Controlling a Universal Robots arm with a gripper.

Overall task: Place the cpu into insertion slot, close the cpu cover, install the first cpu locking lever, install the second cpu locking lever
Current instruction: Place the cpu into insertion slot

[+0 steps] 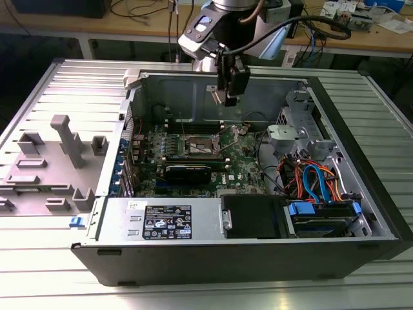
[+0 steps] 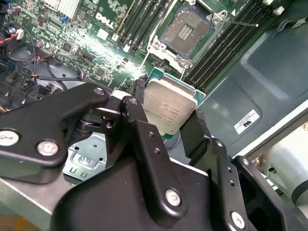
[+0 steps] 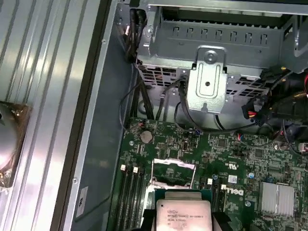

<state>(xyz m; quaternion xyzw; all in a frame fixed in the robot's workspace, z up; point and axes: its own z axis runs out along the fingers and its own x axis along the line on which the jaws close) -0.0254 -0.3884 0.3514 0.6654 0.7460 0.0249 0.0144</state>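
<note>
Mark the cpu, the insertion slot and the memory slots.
cpu (image 2: 168, 109), second wrist view, metal top.
insertion slot (image 2: 187, 27), second wrist view, dark centre.
memory slots (image 2: 139, 20), second wrist view, one slot.

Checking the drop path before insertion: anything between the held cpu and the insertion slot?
Nothing visible. The gripper holds the cpu above the board, and in the second wrist view the insertion slot shows its dark centre uncovered. A thin lever wire lies beside its rim, not across it.
</note>
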